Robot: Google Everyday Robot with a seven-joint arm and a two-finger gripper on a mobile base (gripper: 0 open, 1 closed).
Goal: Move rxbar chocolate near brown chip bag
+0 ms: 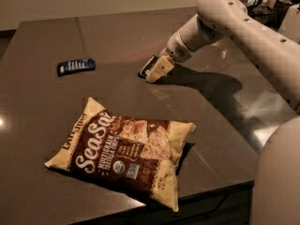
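Dark table top (42, 107), one camera view, entries left to right. Far left, toward the back: a small dark blue bar wrapper (76, 66), lying flat with its long side roughly across the view, well apart from everything else. Left of centre, near the front edge: the brown chip bag (124, 149), lying flat with its face up. It has a dark brown front with white "Sea Salt" lettering, cream-yellow edges and pictured tortilla chips, and its right corner sits close to the table's front edge. Centre, farther back than the bag: the rxbar chocolate (146, 67), a small black wrapper. Only its left part shows, protruding from beneath the tip of the gripper (154, 74). The bar is apart from the chip bag, with bare table between them, and to the right of the blue wrapper. The gripper is low at the table surface, right at the bar and in contact with or directly over it. Its cream-coloured end points down and to the left. Grasp state: cannot tell whether it is clamped on the bar or released, as that part is hidden. Right: the white arm (243, 27) runs from the gripper up to a bend at the top, right of centre, then slants down to the right edge, casting a shadow on the table. Bottom right: the pale robot body (279, 182).
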